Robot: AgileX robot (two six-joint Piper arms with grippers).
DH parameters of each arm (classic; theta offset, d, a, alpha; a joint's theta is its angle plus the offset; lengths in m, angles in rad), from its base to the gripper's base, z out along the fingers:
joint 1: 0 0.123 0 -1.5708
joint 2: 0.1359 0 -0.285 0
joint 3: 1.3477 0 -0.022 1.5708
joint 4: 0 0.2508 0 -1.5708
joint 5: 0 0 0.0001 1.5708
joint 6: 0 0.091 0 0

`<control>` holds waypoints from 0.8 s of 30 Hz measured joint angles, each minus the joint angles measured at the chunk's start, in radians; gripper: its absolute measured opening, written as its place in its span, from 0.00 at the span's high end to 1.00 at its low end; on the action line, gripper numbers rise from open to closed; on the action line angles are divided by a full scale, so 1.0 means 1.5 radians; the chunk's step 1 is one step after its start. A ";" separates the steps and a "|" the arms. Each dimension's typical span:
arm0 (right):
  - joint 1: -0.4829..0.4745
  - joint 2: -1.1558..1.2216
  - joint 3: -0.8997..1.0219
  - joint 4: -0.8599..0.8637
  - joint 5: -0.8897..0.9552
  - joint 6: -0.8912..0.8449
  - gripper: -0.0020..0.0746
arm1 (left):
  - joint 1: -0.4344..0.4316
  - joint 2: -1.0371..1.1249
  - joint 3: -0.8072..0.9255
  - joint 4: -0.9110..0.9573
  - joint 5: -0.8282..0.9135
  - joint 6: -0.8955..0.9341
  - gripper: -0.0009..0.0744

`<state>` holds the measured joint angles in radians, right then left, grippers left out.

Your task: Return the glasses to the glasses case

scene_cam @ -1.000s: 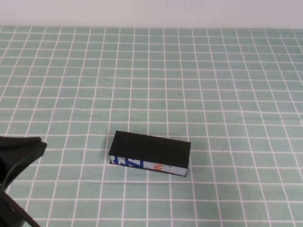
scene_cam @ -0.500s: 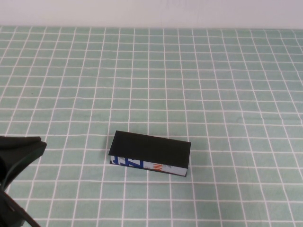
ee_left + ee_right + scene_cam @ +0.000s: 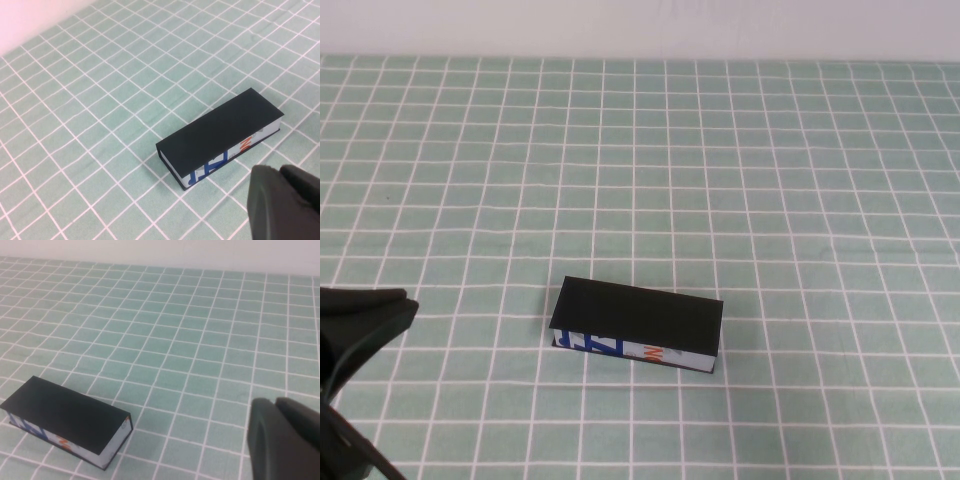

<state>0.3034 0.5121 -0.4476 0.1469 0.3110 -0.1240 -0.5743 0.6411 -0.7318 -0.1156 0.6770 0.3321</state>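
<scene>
We see just one obstacle on the tabletop: the closed glasses case, lying toward the near edge. Open checked cloth surrounds it on every side. Our left tool sits at the near left corner, well apart from it; our right tool shows only in its wrist view.

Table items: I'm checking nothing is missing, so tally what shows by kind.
Rectangular black glasses case, white printed front edge: 1
Glasses: 0 in view
Dark grippers: 2, left gripper at the high view's lower left, right gripper only in its wrist view
Total: 3
</scene>
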 joint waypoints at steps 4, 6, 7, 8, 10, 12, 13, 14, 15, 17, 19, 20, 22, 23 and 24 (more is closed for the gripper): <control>0.000 0.000 0.000 0.000 0.000 0.000 0.99 | 0.000 0.000 0.000 0.000 0.000 0.000 0.99; 0.000 0.000 0.000 0.000 0.000 0.000 0.99 | 0.000 0.000 0.000 0.000 0.001 0.000 0.99; 0.000 0.000 0.000 0.000 0.000 0.000 0.99 | 0.000 0.000 0.000 0.000 0.001 0.000 0.99; 0.000 0.000 0.000 0.000 0.000 0.000 0.99 | 0.000 0.000 0.000 0.000 0.001 0.000 0.99; 0.000 0.000 0.000 0.000 0.000 0.000 0.99 | 0.000 0.000 0.000 0.000 0.001 0.000 0.99; 0.000 0.000 0.000 0.000 0.000 0.000 0.99 | 0.000 0.000 0.000 0.000 0.001 0.000 0.99; 0.000 0.000 0.000 0.000 0.000 0.000 0.99 | 0.000 0.000 0.000 0.000 0.001 0.000 0.99; 0.000 0.000 0.000 0.000 0.000 0.000 0.99 | 0.000 0.000 0.000 0.000 0.001 0.000 0.99; 0.000 0.000 0.000 0.000 0.000 0.000 0.99 | 0.000 0.000 0.000 0.000 0.001 0.000 0.99; 0.000 0.000 0.000 0.000 0.000 0.000 0.99 | 0.000 0.000 0.000 0.000 0.001 0.000 0.99; 0.000 0.000 0.000 0.000 0.000 0.000 0.99 | 0.000 0.000 0.000 0.000 0.001 0.000 0.99; 0.000 0.000 0.000 0.000 0.000 0.000 0.99 | 0.000 0.000 0.000 0.000 0.001 0.000 0.99; 0.000 0.000 0.000 0.000 0.000 0.000 0.99 | 0.000 0.000 0.000 0.000 0.000 0.000 0.99; 0.000 0.000 0.000 0.000 0.000 0.000 0.99 | 0.000 0.000 0.000 0.001 -0.007 0.000 0.99; 0.000 0.000 0.000 0.000 0.000 0.000 0.99 | 0.000 0.000 0.000 0.005 -0.015 0.000 0.99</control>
<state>0.3034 0.5121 -0.4476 0.1469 0.3110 -0.1240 -0.5743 0.6411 -0.7318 -0.1076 0.6541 0.3321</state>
